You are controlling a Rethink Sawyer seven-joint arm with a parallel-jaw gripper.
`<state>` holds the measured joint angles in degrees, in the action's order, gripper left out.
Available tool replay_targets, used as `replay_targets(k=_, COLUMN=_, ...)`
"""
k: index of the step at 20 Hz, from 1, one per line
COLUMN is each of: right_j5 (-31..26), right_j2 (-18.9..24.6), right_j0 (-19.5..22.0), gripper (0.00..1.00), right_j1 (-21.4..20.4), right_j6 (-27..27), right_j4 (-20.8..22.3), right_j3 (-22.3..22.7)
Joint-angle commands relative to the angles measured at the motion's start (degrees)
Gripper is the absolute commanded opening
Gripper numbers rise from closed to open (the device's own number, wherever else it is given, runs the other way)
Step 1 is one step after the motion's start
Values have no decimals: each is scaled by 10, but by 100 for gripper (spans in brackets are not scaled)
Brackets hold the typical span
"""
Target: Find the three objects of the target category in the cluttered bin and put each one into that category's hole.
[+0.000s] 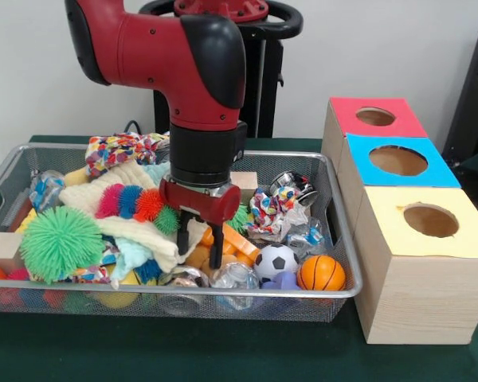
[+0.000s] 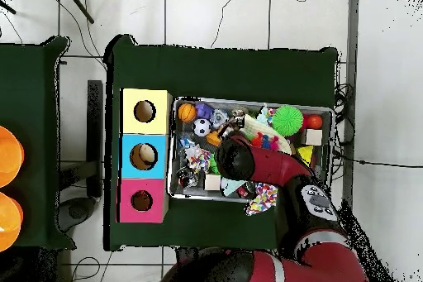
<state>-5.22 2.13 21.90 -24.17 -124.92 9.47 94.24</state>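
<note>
You have the bin (image 1: 338, 208) packed with clutter on the green worktop (image 1: 223, 350). A soccer ball (image 1: 275, 259) and a basketball (image 1: 321, 273) lie at its front wall. The end effector (image 1: 199, 248) hangs over orange pieces (image 1: 235, 243) mid-bin, fingers spread, gripping nothing. Beside the bin stand the yellow box (image 1: 426, 270), the blue box (image 1: 398, 163) and the red box (image 1: 374, 118), each with a hole.

Robot lab: tiled floor (image 2: 215, 22), loose cables (image 2: 227, 2), green test table (image 1: 183, 350).
</note>
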Motion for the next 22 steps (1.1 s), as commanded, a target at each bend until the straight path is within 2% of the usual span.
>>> replay_targets(k=1, right_j5=25, right_j2=10, right_j0=-18, gripper=100, right_j1=48, right_j6=-77, right_j4=-19, right_j3=-13)
replay_targets(k=7, right_j5=-24, right_j2=-10, right_j0=-47, gripper=100, right_j1=1, right_j6=-77, right_j4=-34, right_j3=-4)
replay_targets(k=13, right_j5=-66, right_j2=-12, right_j0=-46, gripper=100, right_j1=-23, right_j6=-56, right_j4=-37, right_j3=-14)
replay_targets(k=18, right_j5=-91, right_j2=-18, right_j0=-51, gripper=100, right_j1=-54, right_j6=-55, right_j4=-39, right_j3=2)
replay_targets(k=22, right_j5=-92, right_j2=-14, right_j0=-46, gripper=100, right_j1=-53, right_j6=-52, right_j4=-38, right_j3=-1)
